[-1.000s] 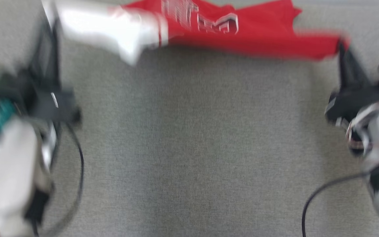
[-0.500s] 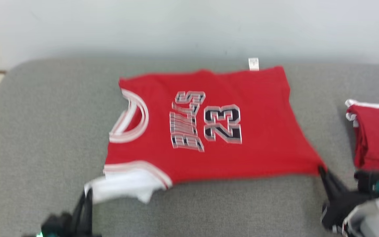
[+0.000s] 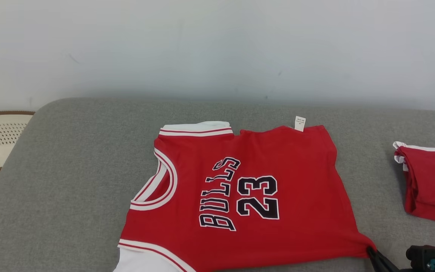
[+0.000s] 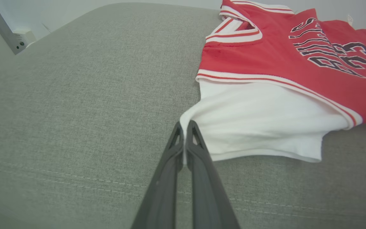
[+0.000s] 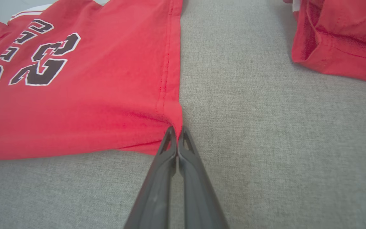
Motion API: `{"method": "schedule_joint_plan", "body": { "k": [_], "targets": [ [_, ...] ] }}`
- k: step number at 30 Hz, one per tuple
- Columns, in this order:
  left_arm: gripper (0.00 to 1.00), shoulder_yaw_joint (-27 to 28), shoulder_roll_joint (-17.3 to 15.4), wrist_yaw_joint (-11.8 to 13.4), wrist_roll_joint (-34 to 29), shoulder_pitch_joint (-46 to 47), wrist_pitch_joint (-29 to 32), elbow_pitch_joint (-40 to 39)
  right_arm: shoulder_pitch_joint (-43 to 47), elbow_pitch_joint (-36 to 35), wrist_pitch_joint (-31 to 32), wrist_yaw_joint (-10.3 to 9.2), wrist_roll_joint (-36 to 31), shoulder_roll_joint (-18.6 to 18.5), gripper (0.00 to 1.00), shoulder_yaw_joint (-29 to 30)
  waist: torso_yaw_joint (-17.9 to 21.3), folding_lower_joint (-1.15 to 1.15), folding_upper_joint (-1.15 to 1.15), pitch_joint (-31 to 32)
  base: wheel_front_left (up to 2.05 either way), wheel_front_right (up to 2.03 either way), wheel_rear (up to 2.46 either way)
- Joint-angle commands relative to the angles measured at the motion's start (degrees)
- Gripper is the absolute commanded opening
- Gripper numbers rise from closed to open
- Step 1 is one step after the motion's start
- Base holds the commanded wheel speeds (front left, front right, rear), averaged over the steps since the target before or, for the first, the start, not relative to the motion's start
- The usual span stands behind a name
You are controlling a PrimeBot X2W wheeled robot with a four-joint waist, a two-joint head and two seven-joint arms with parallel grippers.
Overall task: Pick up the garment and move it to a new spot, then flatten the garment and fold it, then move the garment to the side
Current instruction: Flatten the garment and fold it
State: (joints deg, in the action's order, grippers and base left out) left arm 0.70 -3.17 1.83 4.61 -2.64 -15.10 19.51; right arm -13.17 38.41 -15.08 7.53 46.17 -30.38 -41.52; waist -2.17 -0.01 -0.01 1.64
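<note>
Two garments (image 3: 247,189) | jersey flat | collar (image 3: 156,186) left, hem (image 3: 340,181) right | long axis left-right

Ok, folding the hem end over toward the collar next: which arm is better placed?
Probably right. The right gripper is shut on the near hem corner of the jersey, ready to carry it across. The left gripper pinches the white sleeve at the collar end, better as anchor.

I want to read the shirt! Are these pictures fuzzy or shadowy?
Head view: sharp, evenly lit, jersey letters readable. Left wrist view: letters slanted, seen from low down. Right wrist view: cushion weave crisp, thin shadow under the jersey's edge.
</note>
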Motion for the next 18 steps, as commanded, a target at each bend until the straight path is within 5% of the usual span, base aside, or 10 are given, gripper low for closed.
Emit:
{"method": "schedule_joint_plan", "body": {
  "k": [1,18],
  "targets": [
    [0.00,0.54,-0.25,0.18,0.29,-1.81,-0.06,0.28,1.22,0.31,-0.07,-0.08,0.26,-0.08,0.00,0.62,-0.75,0.01,0.01,0.74,0.00,0.00,0.00],
    [0.00,-3.10,0.20,-2.01,0.29,3.88,-0.07,-7.58,1.13,-5.14,-0.06,-0.08,-1.86,-0.30,0.00,3.76,-1.57,0.01,0.01,-0.81,0.00,0.00,0.00]
  ]
}}
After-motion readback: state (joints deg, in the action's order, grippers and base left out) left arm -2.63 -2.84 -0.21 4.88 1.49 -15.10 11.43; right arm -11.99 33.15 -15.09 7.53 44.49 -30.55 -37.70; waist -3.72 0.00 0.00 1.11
